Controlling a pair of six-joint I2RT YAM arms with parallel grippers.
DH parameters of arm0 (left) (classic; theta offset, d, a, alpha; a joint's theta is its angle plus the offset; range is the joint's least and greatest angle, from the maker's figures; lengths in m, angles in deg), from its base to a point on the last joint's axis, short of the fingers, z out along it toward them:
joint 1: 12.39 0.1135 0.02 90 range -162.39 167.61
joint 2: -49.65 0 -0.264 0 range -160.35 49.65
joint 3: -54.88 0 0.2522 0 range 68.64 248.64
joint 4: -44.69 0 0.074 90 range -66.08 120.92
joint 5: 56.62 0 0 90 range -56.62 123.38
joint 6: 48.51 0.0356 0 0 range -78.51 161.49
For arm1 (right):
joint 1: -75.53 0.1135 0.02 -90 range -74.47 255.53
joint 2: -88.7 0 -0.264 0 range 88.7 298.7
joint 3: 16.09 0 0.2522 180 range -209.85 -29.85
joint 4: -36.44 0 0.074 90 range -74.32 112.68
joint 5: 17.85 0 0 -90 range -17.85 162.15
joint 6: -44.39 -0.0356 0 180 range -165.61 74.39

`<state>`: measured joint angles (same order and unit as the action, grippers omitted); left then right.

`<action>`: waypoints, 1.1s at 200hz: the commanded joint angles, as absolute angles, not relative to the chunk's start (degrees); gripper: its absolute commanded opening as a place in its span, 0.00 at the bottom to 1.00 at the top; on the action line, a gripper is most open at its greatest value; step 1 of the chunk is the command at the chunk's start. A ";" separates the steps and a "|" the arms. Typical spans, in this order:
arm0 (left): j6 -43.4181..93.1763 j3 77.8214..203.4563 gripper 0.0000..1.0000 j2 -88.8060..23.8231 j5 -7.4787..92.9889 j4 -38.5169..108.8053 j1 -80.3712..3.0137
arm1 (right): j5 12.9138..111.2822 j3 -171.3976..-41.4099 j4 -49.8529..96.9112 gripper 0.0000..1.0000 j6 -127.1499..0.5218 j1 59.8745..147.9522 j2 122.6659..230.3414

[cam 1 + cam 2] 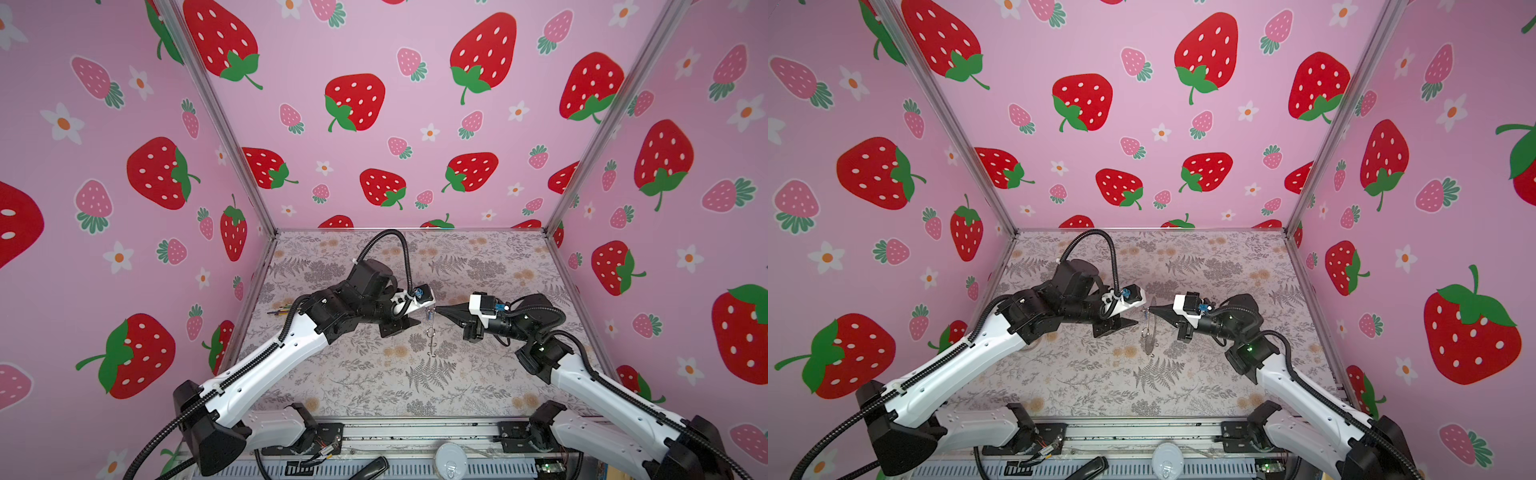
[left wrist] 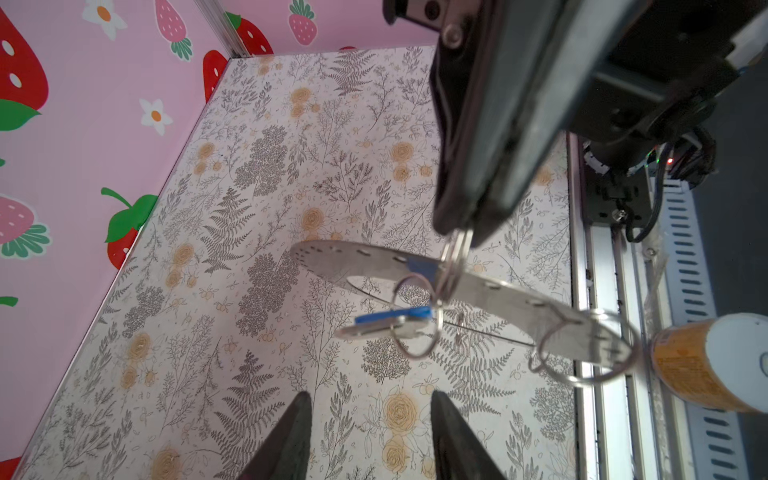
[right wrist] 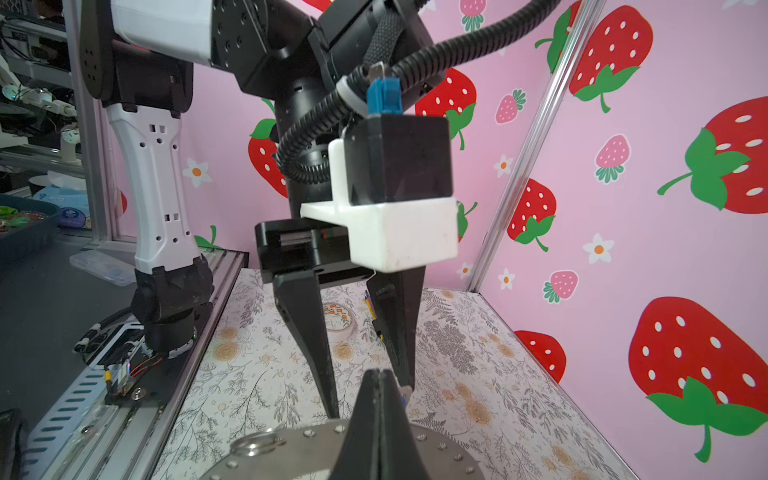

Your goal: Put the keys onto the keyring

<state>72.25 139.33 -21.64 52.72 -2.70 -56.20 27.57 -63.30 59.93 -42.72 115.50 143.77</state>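
The keyring [image 2: 494,291], a flat grey metal ring with small holes, hangs in the air over the table. My right gripper [image 2: 457,232] is shut on a small wire loop at its band. The key [image 2: 390,322], blue-headed, dangles from another small wire loop [image 2: 415,316] just under the keyring. My left gripper [image 2: 370,399] is open with nothing between its fingers [image 2: 291,440], a short way back from the key. In both top views the two grippers meet tip to tip at mid-table, left gripper [image 1: 427,313], right gripper [image 1: 437,311], and the keyring [image 1: 431,336] hangs edge-on.
A bundle of thin coloured-tipped tools [image 1: 282,309] lies at the table's left side. Behind the left gripper is a tape roll [image 3: 338,318]. A white-capped orange container [image 2: 706,365] sits by the front rail [image 2: 602,270]. Strawberry-print walls close three sides.
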 commanded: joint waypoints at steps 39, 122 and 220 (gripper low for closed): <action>63.80 132.80 0.49 -19.08 60.60 13.73 -56.34 | 32.15 -62.20 68.31 0.00 -46.04 115.52 142.67; 62.50 132.91 0.48 -20.73 57.98 17.25 -58.89 | 32.92 -61.15 71.22 0.00 -47.89 115.52 142.88; 65.66 134.64 0.17 -21.88 51.03 14.40 -60.88 | 38.74 -59.81 72.35 0.00 -49.83 115.52 141.34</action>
